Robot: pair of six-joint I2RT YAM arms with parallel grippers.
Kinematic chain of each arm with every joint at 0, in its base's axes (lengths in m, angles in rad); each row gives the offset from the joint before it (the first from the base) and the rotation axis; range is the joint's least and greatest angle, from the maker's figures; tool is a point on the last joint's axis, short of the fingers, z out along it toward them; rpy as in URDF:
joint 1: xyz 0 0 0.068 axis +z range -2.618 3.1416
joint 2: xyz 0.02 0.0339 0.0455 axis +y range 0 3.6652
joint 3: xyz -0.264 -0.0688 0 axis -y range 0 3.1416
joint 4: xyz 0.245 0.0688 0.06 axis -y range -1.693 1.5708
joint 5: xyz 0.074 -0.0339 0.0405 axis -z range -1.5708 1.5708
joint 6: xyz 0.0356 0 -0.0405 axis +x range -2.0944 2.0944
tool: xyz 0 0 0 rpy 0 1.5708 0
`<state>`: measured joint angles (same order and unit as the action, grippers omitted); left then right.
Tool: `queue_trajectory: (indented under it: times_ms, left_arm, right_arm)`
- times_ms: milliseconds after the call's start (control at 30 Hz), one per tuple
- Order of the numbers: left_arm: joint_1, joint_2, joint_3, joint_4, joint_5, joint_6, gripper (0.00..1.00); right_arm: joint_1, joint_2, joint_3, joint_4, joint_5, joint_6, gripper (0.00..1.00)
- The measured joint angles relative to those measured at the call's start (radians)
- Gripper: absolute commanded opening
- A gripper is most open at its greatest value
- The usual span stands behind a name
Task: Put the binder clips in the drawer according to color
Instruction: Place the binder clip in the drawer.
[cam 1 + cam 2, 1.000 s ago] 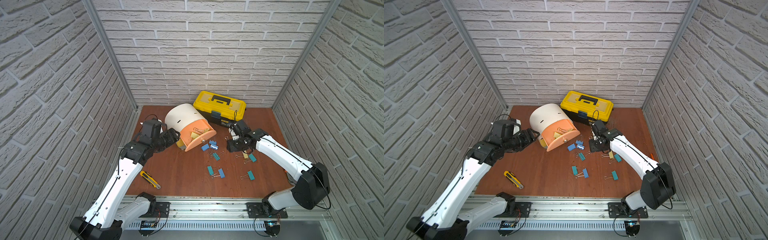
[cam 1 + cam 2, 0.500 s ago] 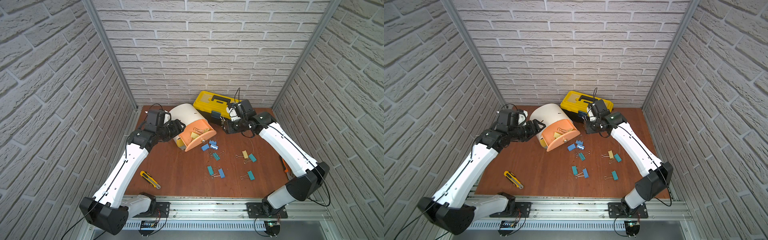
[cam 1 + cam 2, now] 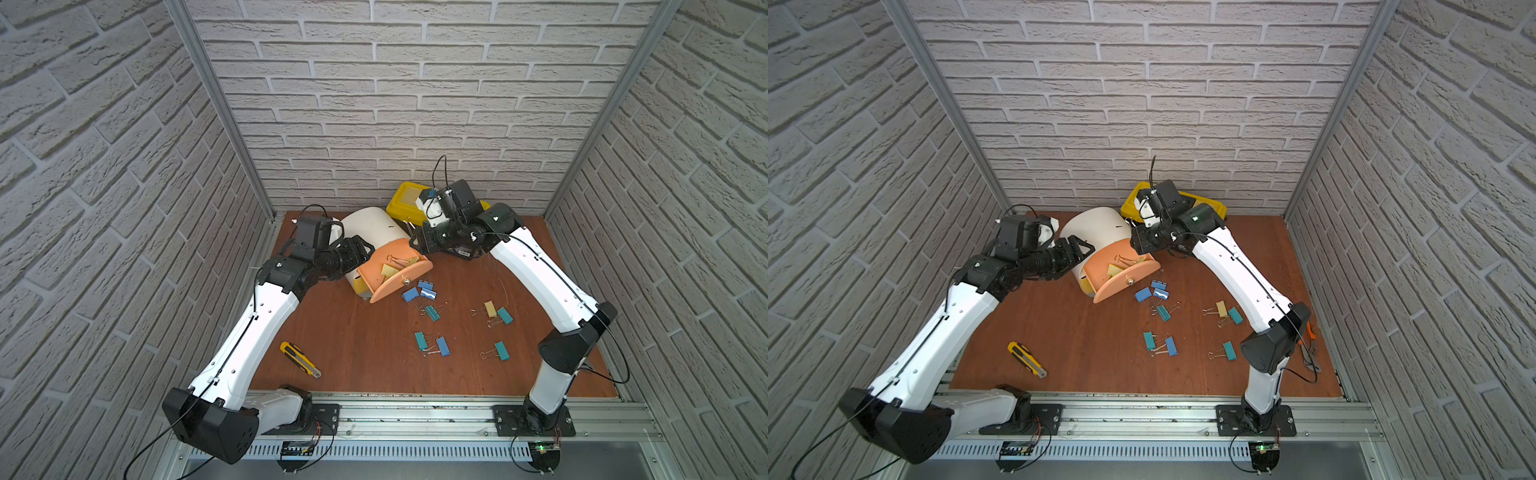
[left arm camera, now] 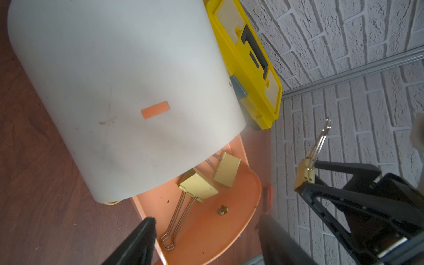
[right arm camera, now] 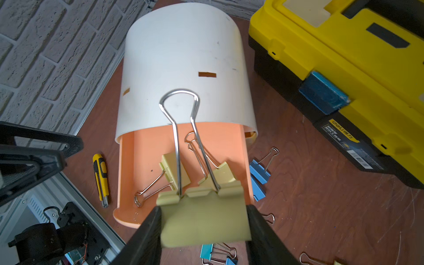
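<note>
My left arm (image 3: pixel 253 332) and right arm (image 3: pixel 540 270) wear white shells with black joints and elbows. A thin black cable runs along each. My left gripper (image 3: pixel 365 249) and right gripper (image 3: pixel 416 241) are black, with triangular framed fingers (image 5: pixel 144 241).

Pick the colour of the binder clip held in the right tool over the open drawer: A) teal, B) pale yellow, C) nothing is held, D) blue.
B: the right wrist view shows the right tool shut on a pale yellow folded-metal binder clip, its wire handles pointing out over the open peach drawer.
</note>
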<state>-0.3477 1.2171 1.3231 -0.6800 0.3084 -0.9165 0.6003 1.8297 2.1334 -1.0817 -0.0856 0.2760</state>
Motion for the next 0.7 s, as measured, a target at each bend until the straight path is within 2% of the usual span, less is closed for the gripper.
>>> queue_trajectory:
  times_ms: [300, 700]
  left_arm:
    - [0.0, -0.046, -0.03, 0.003, -0.007, -0.003, 0.75]
    - [0.0, -0.053, -0.053, 0.007, -0.013, -0.018, 0.75]
  right_arm:
    - [0.057, 0.05, 0.027, -0.032, -0.003, -0.008, 0.44]
    - [0.069, 0.071, 0.027, -0.042, -0.002, -0.03, 0.48]
